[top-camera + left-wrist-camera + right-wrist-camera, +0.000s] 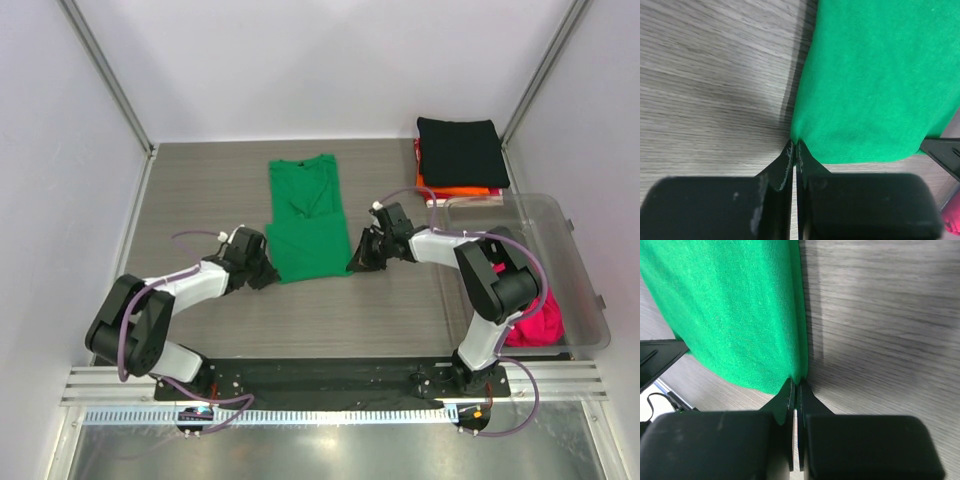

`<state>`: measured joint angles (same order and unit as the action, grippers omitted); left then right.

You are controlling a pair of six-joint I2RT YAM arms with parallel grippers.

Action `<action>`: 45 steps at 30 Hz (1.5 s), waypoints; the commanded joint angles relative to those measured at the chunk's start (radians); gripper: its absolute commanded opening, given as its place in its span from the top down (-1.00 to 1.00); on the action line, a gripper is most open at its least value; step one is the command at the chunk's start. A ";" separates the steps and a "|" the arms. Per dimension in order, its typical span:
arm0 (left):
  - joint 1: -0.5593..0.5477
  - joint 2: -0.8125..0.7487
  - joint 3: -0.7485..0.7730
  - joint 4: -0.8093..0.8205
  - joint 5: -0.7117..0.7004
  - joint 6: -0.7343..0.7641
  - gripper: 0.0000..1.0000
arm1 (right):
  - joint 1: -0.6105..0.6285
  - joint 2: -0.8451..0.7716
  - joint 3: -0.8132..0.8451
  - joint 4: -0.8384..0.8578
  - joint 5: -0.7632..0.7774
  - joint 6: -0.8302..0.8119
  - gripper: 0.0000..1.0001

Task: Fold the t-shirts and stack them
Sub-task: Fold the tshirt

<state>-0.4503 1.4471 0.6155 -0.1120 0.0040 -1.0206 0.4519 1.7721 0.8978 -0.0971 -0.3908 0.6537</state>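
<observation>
A bright green t-shirt (pixel 307 222) lies on the table with its sides folded in, collar at the far end. My left gripper (pixel 266 275) is shut on its near left corner; the left wrist view shows green cloth (pixel 875 85) pinched at the fingertips (pixel 795 146). My right gripper (pixel 357 262) is shut on the near right corner, where the right wrist view has the green cloth (pixel 735 315) running into the closed tips (pixel 796 384). A stack of folded t-shirts (pixel 460 160), black on top with orange and red beneath, sits at the far right.
A clear plastic bin (pixel 560 270) stands on the right side, with a magenta-pink shirt (pixel 538 322) in its near end. White walls with metal posts enclose the table on three sides. The arms' base rail (pixel 330 385) runs along the near edge.
</observation>
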 commanded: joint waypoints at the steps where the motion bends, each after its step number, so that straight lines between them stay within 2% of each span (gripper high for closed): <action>1: -0.043 -0.036 0.010 -0.003 -0.022 -0.032 0.99 | -0.001 -0.051 -0.042 -0.024 0.007 -0.005 0.98; 8: -0.168 -0.250 0.015 -0.250 -0.133 -0.111 1.00 | 0.001 -0.216 -0.155 -0.085 -0.025 0.004 0.98; 18: -0.399 -0.556 0.047 -0.567 -0.229 -0.283 1.00 | 0.025 -0.647 -0.266 -0.410 0.004 0.059 0.98; 22: -0.413 -0.588 0.122 -0.673 -0.260 -0.288 0.99 | 0.030 -0.763 -0.237 -0.498 0.016 0.083 0.98; 28: -0.409 -0.519 0.288 -0.773 -0.413 -0.211 0.99 | 0.030 -0.676 -0.004 -0.631 0.127 0.009 0.98; 31: -0.372 -0.469 0.357 -0.767 -0.427 -0.158 1.00 | 0.028 -0.594 0.079 -0.665 0.173 -0.015 0.98; 34: -0.289 -0.409 0.394 -0.724 -0.372 -0.098 0.99 | 0.021 -0.504 0.203 -0.682 0.202 -0.043 0.97; 38: -0.129 -0.334 0.403 -0.602 -0.195 -0.024 1.00 | -0.013 -0.386 0.312 -0.696 0.211 -0.077 0.98; 41: -0.055 -0.271 0.421 -0.551 -0.109 0.019 1.00 | -0.030 -0.306 0.395 -0.707 0.207 -0.091 0.97; 45: 0.057 -0.108 0.495 -0.502 0.052 0.066 1.00 | -0.061 -0.199 0.496 -0.719 0.191 -0.115 0.97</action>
<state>-0.4633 1.2671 1.0451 -0.6712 -0.0654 -1.0405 0.4271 1.5249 1.3083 -0.7746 -0.2455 0.5934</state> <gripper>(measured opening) 0.005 0.036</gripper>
